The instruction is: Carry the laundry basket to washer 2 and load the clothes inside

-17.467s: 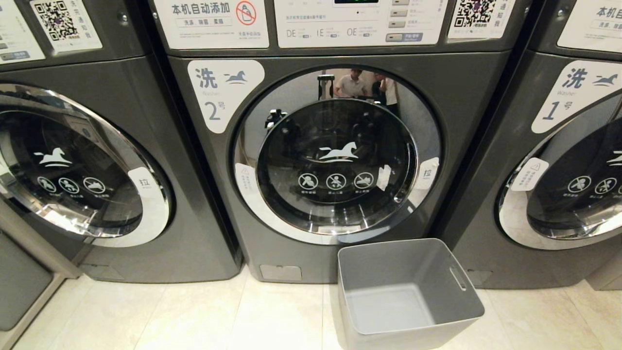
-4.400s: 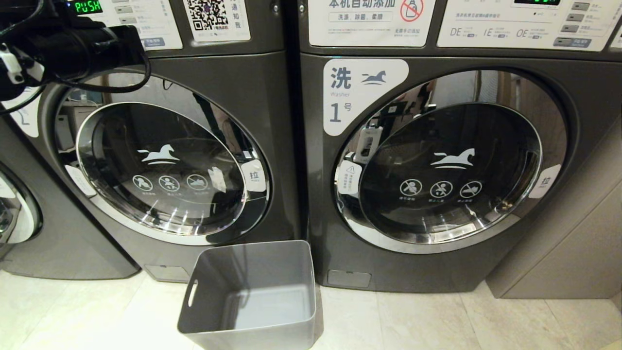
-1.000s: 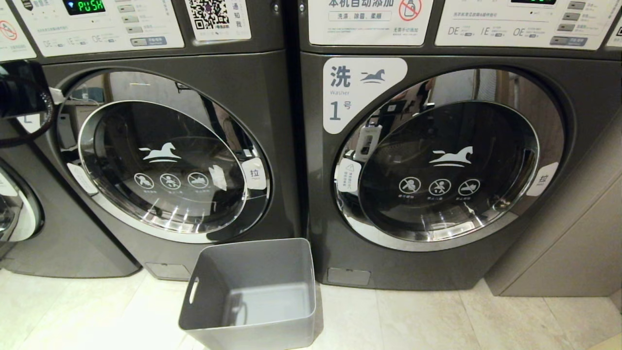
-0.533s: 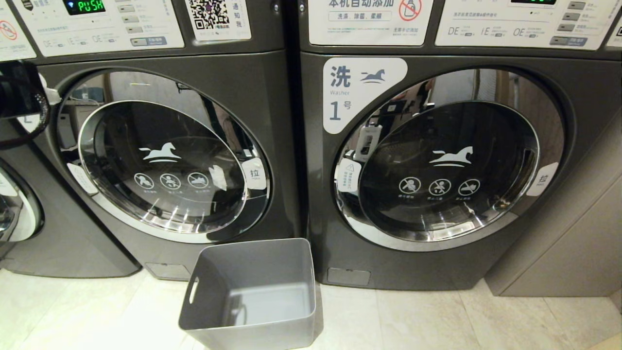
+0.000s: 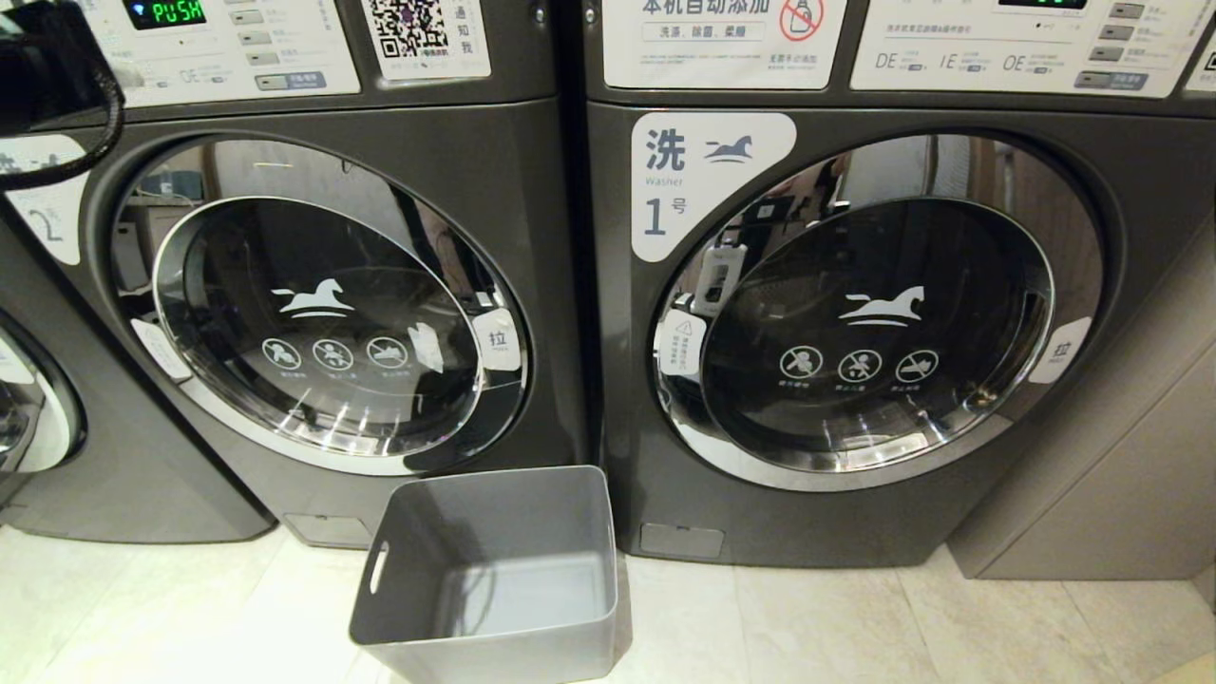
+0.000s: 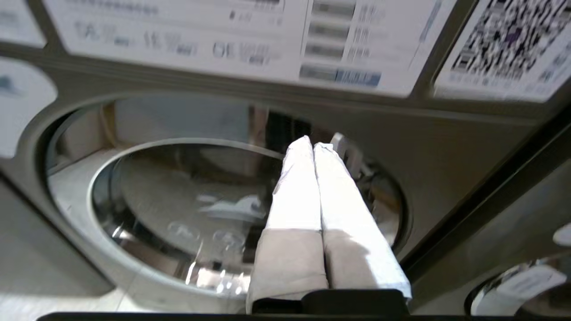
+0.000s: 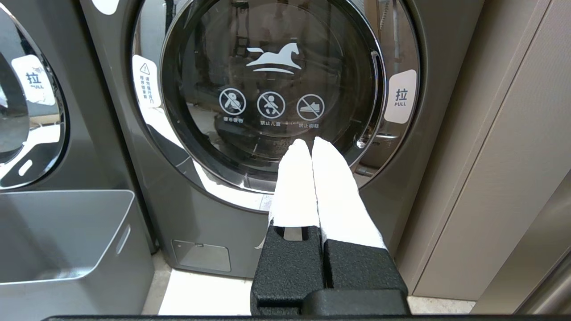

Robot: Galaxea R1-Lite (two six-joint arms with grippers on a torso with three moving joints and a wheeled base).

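Observation:
The grey laundry basket (image 5: 484, 655) stands on the floor between washer 2 (image 5: 313, 323) and washer 1; its inside shows only bare bottom. The clothes are out of view. Washer 2's round door is closed, and its display reads PUSH (image 5: 166, 11). My left arm (image 5: 47, 66) is raised at the upper left of that washer. In the left wrist view my left gripper (image 6: 312, 143) is shut and empty, its white-wrapped fingers pointing at the door's upper rim (image 6: 178, 147) under the control panel (image 6: 223, 40). My right gripper (image 7: 311, 141) is shut and empty, low in front of washer 1's door.
Washer 1 (image 5: 855, 332), door closed, stands right of the basket, with a beige cabinet panel (image 5: 1121, 456) beyond it. A third washer (image 5: 28, 418) shows at the far left. Pale floor tiles (image 5: 855, 627) lie in front of the machines.
My left arm has risen along washer 2's upper left corner, uncovering the "2" label. The basket, both doors and the right arm have not moved.

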